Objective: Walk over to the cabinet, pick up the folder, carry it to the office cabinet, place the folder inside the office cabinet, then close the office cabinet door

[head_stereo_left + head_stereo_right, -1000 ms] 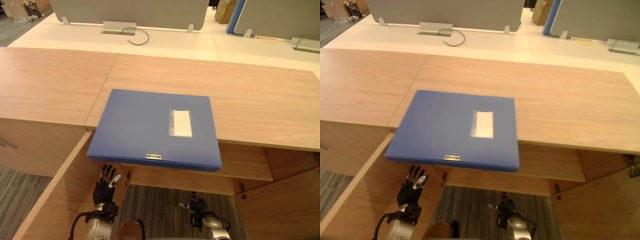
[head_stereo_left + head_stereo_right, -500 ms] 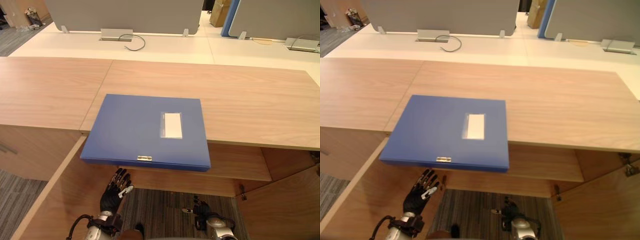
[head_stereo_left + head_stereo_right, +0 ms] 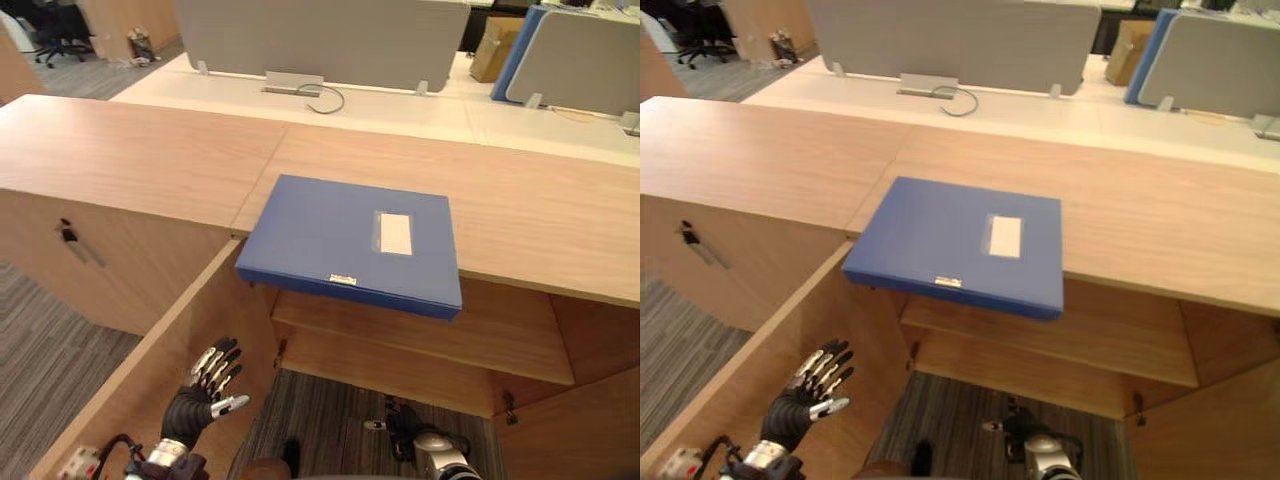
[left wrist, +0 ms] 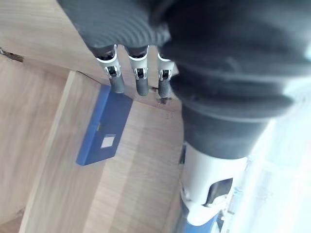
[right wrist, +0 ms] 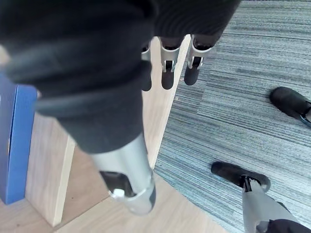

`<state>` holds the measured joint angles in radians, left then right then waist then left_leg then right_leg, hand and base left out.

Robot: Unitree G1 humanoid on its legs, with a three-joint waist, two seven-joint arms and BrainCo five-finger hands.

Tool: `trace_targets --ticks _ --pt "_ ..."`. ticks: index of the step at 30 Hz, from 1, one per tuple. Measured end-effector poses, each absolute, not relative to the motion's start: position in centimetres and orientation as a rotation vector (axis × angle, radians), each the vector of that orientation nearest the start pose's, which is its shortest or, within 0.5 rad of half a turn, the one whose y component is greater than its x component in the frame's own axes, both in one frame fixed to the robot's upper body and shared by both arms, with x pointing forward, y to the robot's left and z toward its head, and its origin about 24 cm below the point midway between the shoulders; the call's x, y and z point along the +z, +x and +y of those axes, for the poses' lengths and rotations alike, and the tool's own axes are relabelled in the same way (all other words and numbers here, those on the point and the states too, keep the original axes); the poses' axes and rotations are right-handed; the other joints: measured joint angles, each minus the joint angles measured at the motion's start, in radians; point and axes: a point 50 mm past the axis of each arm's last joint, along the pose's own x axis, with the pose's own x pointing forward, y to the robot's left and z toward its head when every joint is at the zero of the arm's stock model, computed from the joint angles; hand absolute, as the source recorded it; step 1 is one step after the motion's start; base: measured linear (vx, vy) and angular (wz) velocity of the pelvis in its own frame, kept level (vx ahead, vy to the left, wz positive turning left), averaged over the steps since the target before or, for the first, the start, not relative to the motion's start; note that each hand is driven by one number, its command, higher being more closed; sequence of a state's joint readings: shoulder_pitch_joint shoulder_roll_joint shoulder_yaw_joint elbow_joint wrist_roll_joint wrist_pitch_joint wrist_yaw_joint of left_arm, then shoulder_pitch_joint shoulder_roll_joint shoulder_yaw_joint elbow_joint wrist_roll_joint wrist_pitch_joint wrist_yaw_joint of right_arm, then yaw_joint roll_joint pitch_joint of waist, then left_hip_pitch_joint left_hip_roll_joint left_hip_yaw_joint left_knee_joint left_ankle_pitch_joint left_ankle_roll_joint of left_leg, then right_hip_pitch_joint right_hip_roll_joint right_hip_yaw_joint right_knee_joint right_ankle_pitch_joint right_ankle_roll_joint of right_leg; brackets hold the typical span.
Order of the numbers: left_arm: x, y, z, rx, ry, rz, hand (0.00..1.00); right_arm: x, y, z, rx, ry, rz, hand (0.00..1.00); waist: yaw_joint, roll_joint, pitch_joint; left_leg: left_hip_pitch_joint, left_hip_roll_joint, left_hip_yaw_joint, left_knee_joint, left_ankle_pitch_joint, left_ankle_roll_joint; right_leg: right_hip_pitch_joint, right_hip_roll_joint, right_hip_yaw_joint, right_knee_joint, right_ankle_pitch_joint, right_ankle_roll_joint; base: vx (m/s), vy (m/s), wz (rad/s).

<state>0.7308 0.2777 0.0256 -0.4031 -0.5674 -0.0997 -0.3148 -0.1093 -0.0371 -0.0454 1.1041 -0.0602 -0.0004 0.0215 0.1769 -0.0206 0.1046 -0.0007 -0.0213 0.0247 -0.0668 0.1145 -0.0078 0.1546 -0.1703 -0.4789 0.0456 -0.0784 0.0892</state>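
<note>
A blue folder (image 3: 350, 243) with a white label and a small metal clasp lies flat on the wooden cabinet top (image 3: 140, 150), its front edge jutting out over the open cabinet. The folder (image 4: 103, 127) appears again in the left wrist view, past straight fingers (image 4: 139, 81). My left hand (image 3: 203, 388) hovers open, fingers spread, below and left of the folder beside the open left door (image 3: 130, 390). Low over the carpet in front of the cabinet, my right hand (image 3: 408, 432) hangs with relaxed fingers (image 5: 167, 68) and holds nothing.
Inside the open cabinet a wooden shelf (image 3: 440, 340) runs under the folder. The right door (image 3: 590, 430) stands open at lower right. A closed cabinet front with a key (image 3: 65, 235) is at left. White desks with grey screens (image 3: 320, 40) and a cable (image 3: 325, 98) lie behind.
The whole picture has shifted, so the camera moved; the folder stays where it was on the top. My left hand now sits higher and farther from the folder's front edge.
</note>
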Motion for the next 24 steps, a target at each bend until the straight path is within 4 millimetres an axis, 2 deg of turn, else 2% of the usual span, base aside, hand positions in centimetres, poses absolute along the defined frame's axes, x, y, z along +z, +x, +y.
trace_targets --ticks 2,5,7,9,11,13,16,20,23,24 --pt "3.7 10.5 20.8 -0.12 -0.337 0.107 0.0 -14.7 15.9 -16.4 0.011 -0.065 0.995 0.0 0.004 -0.002 -0.001 -0.016 -0.001 -0.025 -0.001 0.018 0.0 0.0 0.004 -0.029 -0.002 0.0 0.0 -0.02 -0.01 0.44" --pt "5.7 10.8 21.8 -0.052 -0.393 -0.025 0.0 -14.7 15.9 -16.4 0.001 -0.058 0.983 0.0 0.009 -0.006 0.002 -0.024 -0.006 -0.054 -0.006 0.044 0.006 0.002 0.005 -0.061 -0.002 0.008 -0.005 0.02 -0.003 0.34" --pt "8.6 11.2 23.7 0.078 -0.396 -0.254 0.0 -14.7 15.8 -16.5 -0.014 -0.048 0.978 0.0 0.021 -0.006 0.002 -0.031 -0.01 -0.072 -0.005 0.048 0.008 0.008 0.006 -0.073 -0.003 0.009 -0.005 0.04 -0.001 0.19" --pt "10.1 11.2 24.8 0.198 -0.427 -0.426 0.0 -14.8 15.5 -16.5 -0.033 -0.031 0.979 0.0 0.031 -0.006 0.001 -0.032 -0.012 -0.081 -0.005 0.05 0.008 0.011 0.009 -0.082 -0.003 0.01 -0.004 0.02 -0.008 0.12" --pt "10.9 11.2 24.7 0.307 -0.499 -0.539 0.0 -15.0 15.0 -16.3 -0.034 -0.028 0.992 0.0 0.031 -0.008 0.001 -0.027 -0.015 -0.092 -0.005 0.053 0.01 0.022 0.007 -0.092 -0.003 0.01 -0.004 0.01 -0.003 0.17" --pt "11.6 11.5 23.9 0.37 -0.501 -0.563 0.0 -15.1 14.9 -15.8 -0.024 -0.026 0.996 0.0 0.03 -0.008 0.002 -0.019 -0.015 -0.093 -0.005 0.053 0.01 0.031 0.006 -0.093 -0.004 0.01 -0.004 0.0 0.003 0.05" --pt "13.6 12.3 22.3 0.394 -0.39 -0.592 0.0 -15.0 15.1 -15.0 -0.009 -0.024 0.991 0.0 0.024 -0.009 0.002 -0.01 -0.011 -0.093 -0.007 0.052 0.008 0.038 0.009 -0.094 -0.005 0.008 -0.006 0.0 0.0 0.0" --pt "15.0 12.5 21.4 0.422 -0.271 -0.626 0.0 -15.0 15.1 -14.2 0.025 -0.038 0.996 0.0 0.012 -0.013 0.003 -0.004 -0.003 -0.089 -0.018 0.054 0.0 0.032 0.015 -0.087 -0.013 0.006 -0.009 -0.03 0.004 -0.05" --pt "15.7 12.8 21.2 0.499 -0.097 -0.643 0.0 -14.9 15.5 -13.5 0.045 -0.047 0.996 0.0 0.007 -0.021 0.001 0.0 0.005 -0.071 -0.019 0.053 -0.001 0.028 0.024 -0.065 -0.02 0.008 -0.012 -0.01 -0.013 -0.21" --pt "16.2 13.0 21.0 0.538 0.011 -0.664 0.0 -14.8 15.7 -13.1 0.061 -0.06 0.99 0.0 0.005 -0.03 -0.004 -0.005 0.012 -0.058 -0.019 0.052 -0.003 0.016 0.029 -0.049 -0.024 0.012 -0.017 0.0 -0.022 -0.29"
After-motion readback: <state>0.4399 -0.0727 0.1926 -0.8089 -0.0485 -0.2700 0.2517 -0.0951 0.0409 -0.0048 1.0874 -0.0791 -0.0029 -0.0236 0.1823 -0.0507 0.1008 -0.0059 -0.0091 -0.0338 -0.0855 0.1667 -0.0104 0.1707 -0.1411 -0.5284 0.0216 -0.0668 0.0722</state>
